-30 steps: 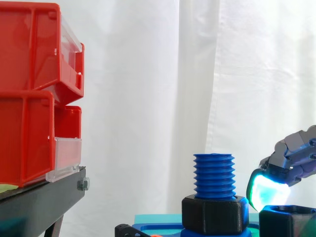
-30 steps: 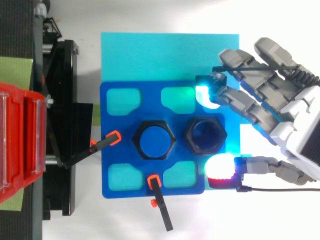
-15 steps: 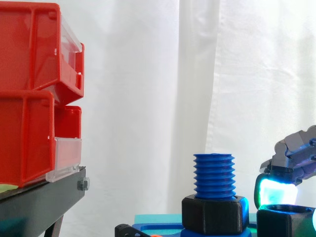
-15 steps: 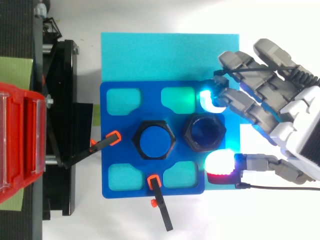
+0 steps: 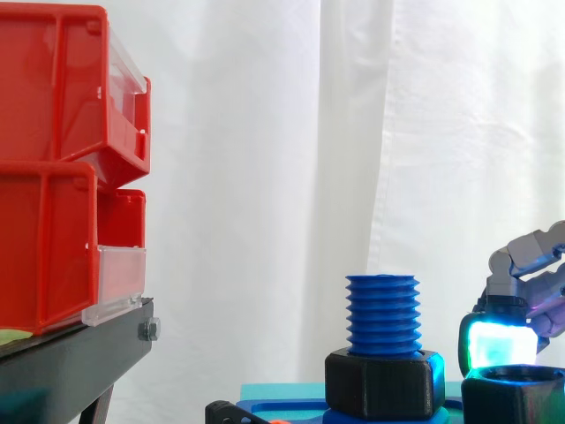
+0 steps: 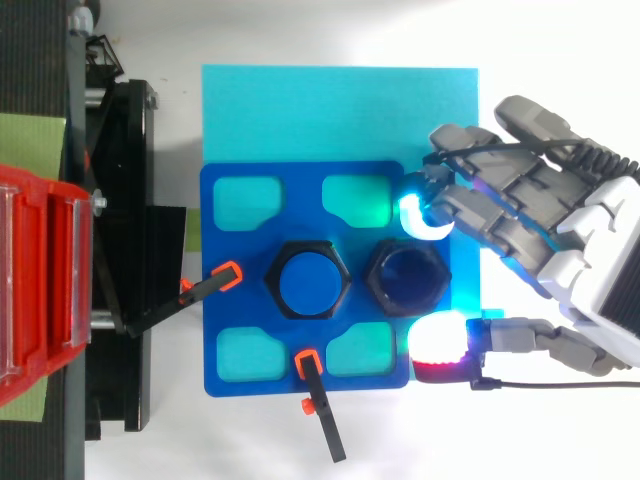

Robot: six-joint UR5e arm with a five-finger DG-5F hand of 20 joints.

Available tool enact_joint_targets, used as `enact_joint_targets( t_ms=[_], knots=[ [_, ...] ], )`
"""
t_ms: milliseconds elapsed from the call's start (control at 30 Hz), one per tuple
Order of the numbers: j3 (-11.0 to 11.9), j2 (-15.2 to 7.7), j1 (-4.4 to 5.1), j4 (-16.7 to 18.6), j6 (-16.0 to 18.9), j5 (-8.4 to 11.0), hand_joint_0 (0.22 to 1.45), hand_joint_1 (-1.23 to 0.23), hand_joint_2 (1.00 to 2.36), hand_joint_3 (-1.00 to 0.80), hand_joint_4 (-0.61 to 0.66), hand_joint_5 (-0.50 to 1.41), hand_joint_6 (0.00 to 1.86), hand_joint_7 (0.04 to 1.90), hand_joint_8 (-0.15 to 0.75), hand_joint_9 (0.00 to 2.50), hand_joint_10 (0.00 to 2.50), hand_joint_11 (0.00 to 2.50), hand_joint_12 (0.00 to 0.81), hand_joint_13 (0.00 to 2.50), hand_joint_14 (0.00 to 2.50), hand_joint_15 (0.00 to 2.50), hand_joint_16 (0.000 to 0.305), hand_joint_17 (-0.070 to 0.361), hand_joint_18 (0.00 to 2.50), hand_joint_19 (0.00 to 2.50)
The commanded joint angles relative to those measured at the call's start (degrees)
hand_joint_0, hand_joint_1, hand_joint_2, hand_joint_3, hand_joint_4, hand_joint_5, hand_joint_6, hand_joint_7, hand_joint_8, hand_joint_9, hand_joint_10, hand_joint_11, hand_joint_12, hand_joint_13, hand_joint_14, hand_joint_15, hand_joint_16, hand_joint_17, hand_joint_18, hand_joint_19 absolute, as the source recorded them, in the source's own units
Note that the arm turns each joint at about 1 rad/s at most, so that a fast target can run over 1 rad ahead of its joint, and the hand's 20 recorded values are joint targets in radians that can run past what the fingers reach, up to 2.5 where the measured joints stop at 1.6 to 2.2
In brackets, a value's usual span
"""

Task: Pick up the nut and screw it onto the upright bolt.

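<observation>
- Nut (image 6: 408, 277): black, six-sided, hollow. You see it lying flat on the blue plate, right of the plate's centre. It sits just beside the bolt's base but apart from it, and nothing is threaded into it. In the side view it sits low at the plate's right end.
- Bolt (image 5: 382, 316): blue, coarse thread, standing upright at the plate's centre. Its top is bare.
- Base (image 5: 384, 382): black, six-sided, wrapped round the foot of the bolt.
- Hand (image 6: 590, 250): comes in over the plate's right edge and is set close against the nut's right side. You cannot tell whether it grasps the nut or merely lies beside it.
- Plate (image 6: 225, 330): blue, rounded corners, with a cut-out near each corner.
- Sheet (image 6: 330, 110): turquoise, flat under the plate. It shows through the cut-outs and past the plate's upper edge in the top view.
- Clamps (image 6: 215, 280): black bars with orange tips, one at the plate's left edge and one at its lower edge.
- Bins (image 5: 62, 168): red, stacked on a black stand (image 5: 79, 353), left of the plate.
- Curtain (image 5: 309, 132): white, behind everything.
</observation>
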Motion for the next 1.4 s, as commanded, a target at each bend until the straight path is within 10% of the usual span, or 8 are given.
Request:
enact_joint_targets(
  t_ms=[0, 167, 833, 1000, 1367],
  knots=[
    [0.01, 0.09, -0.09, -0.21, 0.56, -0.9, 0.54, -0.6, 1.0, -0.5, 0.32, -0.15, 0.5, 1.21, 0.308, 0.51, 0.0, 0.0, 0.367, 0.61, 0.0, 0.0, 0.046, 0.103, 0.49, 0.0],
    [0.01, 1.58, -0.09, -0.56, 1.0, -3.98, 0.54, -0.6, 1.0, -0.5, 0.32, -0.15, 0.5, 1.21, 0.308, 0.51, 0.0, 0.0, 0.367, 0.62, 0.0, 0.0, 0.046, 0.103, 0.49, 0.0],
    [0.19, 12.92, -1.59, -14.01, 0.91, -4.33, 0.53, -0.6, 1.0, -0.5, 0.32, -0.15, 0.5, 1.21, 0.309, 0.51, 0.0, 0.0, 0.366, 0.62, 0.0, 0.0, 0.046, 0.103, 0.5, 0.01],
    [3.18, 13.1, -2.46, -15.76, 0.82, -4.59, 0.53, -0.59, 1.0, -0.5, 0.32, -0.15, 0.5, 1.22, 0.308, 0.51, 0.0, 0.0, 0.367, 0.62, 0.0, 0.0, 0.046, 0.103, 0.5, 0.01],
    [7.66, 8.09, -6.16, -11.02, 0.82, -12.06, 0.53, -0.59, 1.0, -0.5, 0.33, -0.15, 0.5, 1.21, 0.31, 0.51, 0.0, 0.0, 0.368, 0.62, 0.0, 0.0, 0.046, 0.103, 0.51, 0.01]
  ],
)
